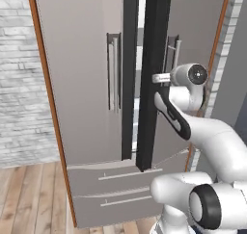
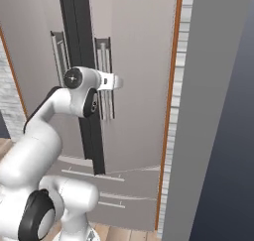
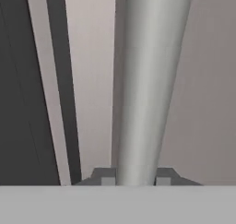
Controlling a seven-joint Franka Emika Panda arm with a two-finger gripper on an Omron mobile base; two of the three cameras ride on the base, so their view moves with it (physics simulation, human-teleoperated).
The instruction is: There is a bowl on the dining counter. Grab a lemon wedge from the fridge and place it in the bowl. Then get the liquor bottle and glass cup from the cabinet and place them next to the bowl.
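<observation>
Gripper [image 3: 133, 180] was seen with jaws clasped around right fridge door handle [image 3: 147, 80]. Door-opening step was judged in hand; an outward pull was called for. Lemon wedge was presumed inside, unseen.

Fridge [image 1: 91, 84] — right door [image 1: 193, 35] ajar

Fridge [image 1: 87, 84] interior — perhaps door-hidden — top cropped

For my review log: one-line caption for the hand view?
Gripper closed around the fridge door handle, finger tips on either side of the bar.
</observation>
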